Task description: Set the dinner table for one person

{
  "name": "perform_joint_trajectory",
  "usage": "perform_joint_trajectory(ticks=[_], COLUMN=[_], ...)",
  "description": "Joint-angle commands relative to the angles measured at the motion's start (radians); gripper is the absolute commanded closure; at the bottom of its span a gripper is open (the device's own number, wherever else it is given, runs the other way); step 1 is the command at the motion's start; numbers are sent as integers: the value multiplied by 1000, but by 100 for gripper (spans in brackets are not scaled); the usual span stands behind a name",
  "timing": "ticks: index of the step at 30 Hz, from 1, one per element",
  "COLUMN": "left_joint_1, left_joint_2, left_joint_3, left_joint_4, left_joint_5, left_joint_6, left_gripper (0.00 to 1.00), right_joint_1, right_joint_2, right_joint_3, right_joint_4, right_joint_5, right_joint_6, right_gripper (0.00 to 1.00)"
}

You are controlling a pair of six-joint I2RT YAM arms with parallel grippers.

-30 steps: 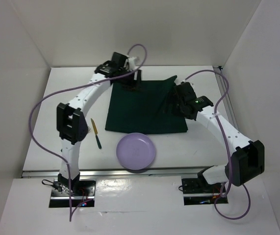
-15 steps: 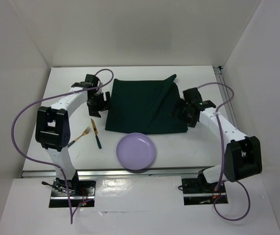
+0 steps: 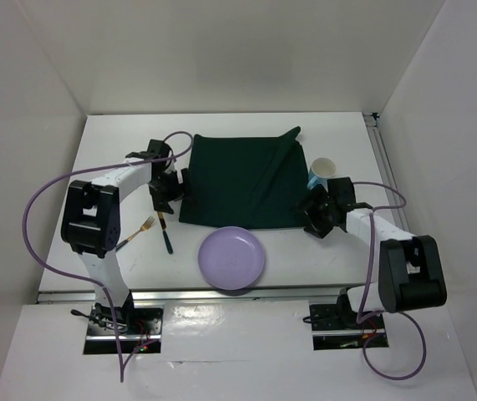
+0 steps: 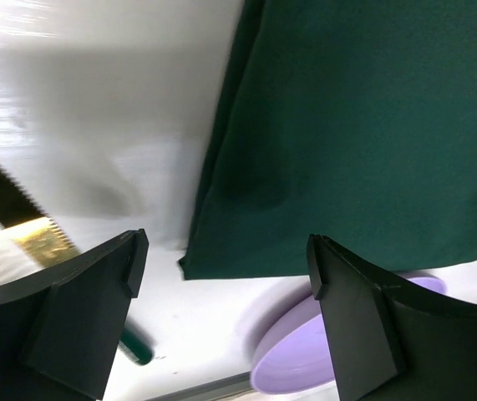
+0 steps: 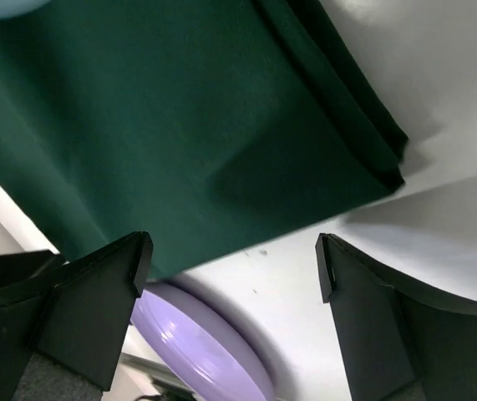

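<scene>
The dinner table point(image 3: 113, 150) is a white tabletop. A dark green cloth mat point(image 3: 238, 180) lies at its middle, with one fold running to its far right corner. A purple plate point(image 3: 232, 258) sits just in front of the mat. A gold knife with a green handle point(image 3: 164, 230) and a gold fork point(image 3: 138, 232) lie left of the plate. A light blue cup point(image 3: 322, 173) stands at the mat's right edge. My left gripper point(image 3: 169, 194) is open and empty over the mat's near left corner point(image 4: 190, 269). My right gripper point(image 3: 314, 219) is open and empty at the mat's near right corner point(image 5: 393, 175).
The left wrist view shows the knife blade point(image 4: 38, 238), its handle tip point(image 4: 135, 348) and the plate's edge point(image 4: 305, 355). The right wrist view shows the plate point(image 5: 200, 351) and bare table point(image 5: 438, 67). White walls enclose the table on three sides.
My left gripper swung from the mat's far edge to its near left corner. My right gripper pulled back off the mat to its near right corner, uncovering the cup. The fork came into view.
</scene>
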Motion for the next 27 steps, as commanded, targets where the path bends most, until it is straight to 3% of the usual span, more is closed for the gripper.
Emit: perform_joint_trajectory(ticks=[1, 6, 12, 14, 16, 17, 18, 19, 20, 23, 26, 27], left_joint_1=[-14, -24, -24, -33, -33, -33, -33, -33, -18, 13, 65, 74], left_joint_2=[22, 22, 53, 81, 81, 81, 81, 81, 67, 44, 68, 82], left_joint_3=[-15, -37, -84, -85, -85, -66, -52, -37, 15, 121, 347, 491], left_joint_4=[37, 41, 76, 99, 99, 87, 74, 59, 41, -38, -125, -151], left_joint_5=[54, 30, 46, 62, 62, 62, 48, 39, 21, 11, 22, 22], left_joint_6=[-46, -83, -141, -154, -164, -164, -164, -155, -145, -122, -99, -99], left_gripper=[5, 5, 6, 15, 33, 64, 81, 92, 100, 100, 100, 100], right_joint_1=[21, 57, 100, 113, 123, 134, 134, 134, 134, 154, 163, 172], right_joint_2=[65, 87, 127, 160, 181, 190, 200, 201, 201, 223, 276, 309], right_joint_3=[36, 17, -8, 3, 24, 53, 69, 85, 104, 213, 395, 520], right_joint_4=[97, 48, 77, 97, 97, 97, 97, 97, 86, 59, 59, 42], right_joint_5=[25, 137, 182, 194, 217, 217, 232, 233, 233, 242, 231, 231], right_joint_6=[88, 232, 273, 273, 283, 283, 273, 261, 250, 227, 186, 172], right_gripper=[9, 11, 11, 17, 33, 57, 69, 81, 100, 100, 100, 100])
